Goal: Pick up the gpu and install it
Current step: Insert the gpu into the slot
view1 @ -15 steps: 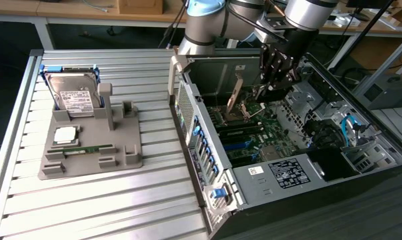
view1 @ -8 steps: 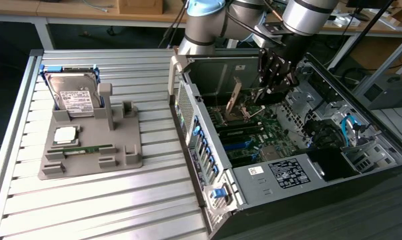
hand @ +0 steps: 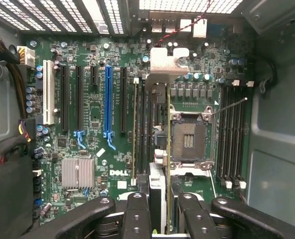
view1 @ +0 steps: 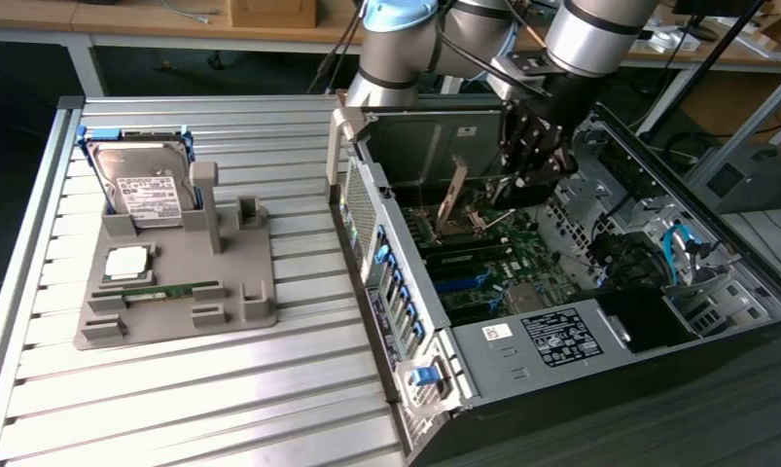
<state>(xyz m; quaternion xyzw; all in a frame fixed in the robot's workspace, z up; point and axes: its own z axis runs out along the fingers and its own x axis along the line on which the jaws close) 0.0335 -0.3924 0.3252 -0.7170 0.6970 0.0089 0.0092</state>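
Grip: jaws part-spread, pinching gpu (hand: 168,63) on its faces between fingers (hand: 137,214) of gripper (hand: 163,219). Held on edge above motherboard (hand: 95,114), silver bracket toward case rear, likely to line it up with a slot. Sits just beside empty CPU socket (hand: 190,137); cannot tell if seated. Pose: reaching down into open case (view1: 404,292), wrist squarely facing board.
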